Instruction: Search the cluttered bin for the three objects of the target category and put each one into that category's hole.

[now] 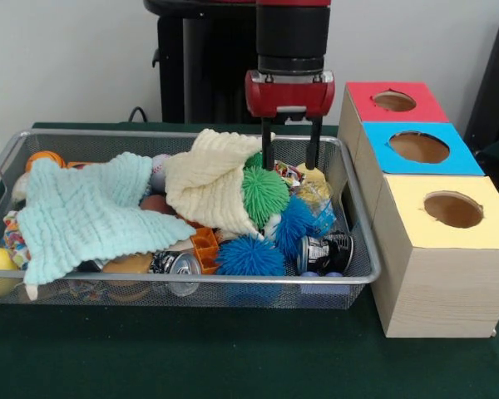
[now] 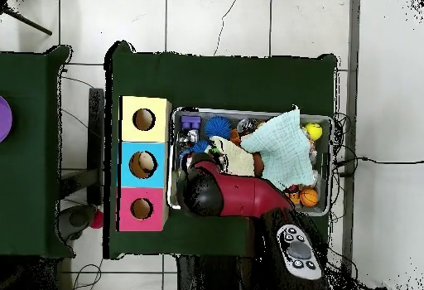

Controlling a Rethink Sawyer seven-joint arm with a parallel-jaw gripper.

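Honestly, my tool (image 1: pixel 289 158) hangs with its fingers spread and empty at the bin's (image 1: pixel 362 274) far right, over the green spiky ball (image 1: pixel 264 195). The crinkly bag (image 1: pixel 316 199) lies just right of it; descending here, I'd likely grab the ball or snag the cream cloth (image 1: pixel 208 179)
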